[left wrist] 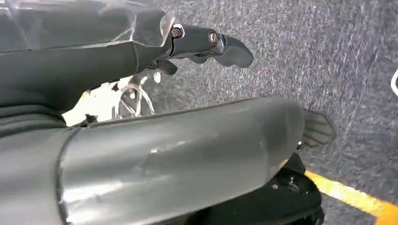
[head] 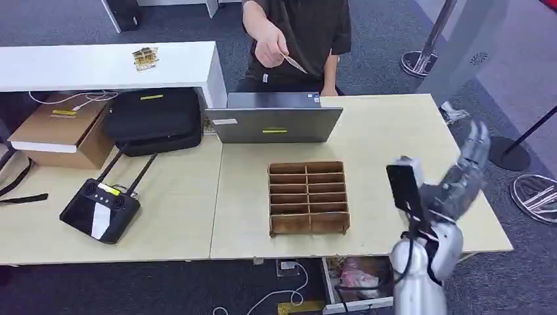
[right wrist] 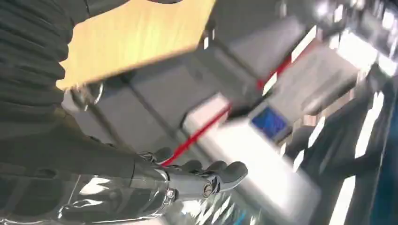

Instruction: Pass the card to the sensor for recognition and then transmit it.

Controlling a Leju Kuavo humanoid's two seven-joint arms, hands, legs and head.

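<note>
A person's hand holds the card, slanting down toward the table.

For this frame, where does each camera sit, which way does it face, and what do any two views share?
Head view: high on the body, looking down at the table, divided wooden tray, laptop and a person holding a card; right hand raised.
Left wrist view: behind the hanging left hand, facing grey carpet.
Right wrist view: behind the right hand, blurred, facing outward past the table edge.
Shared: head and right wrist views both show the right hand and table.
</note>
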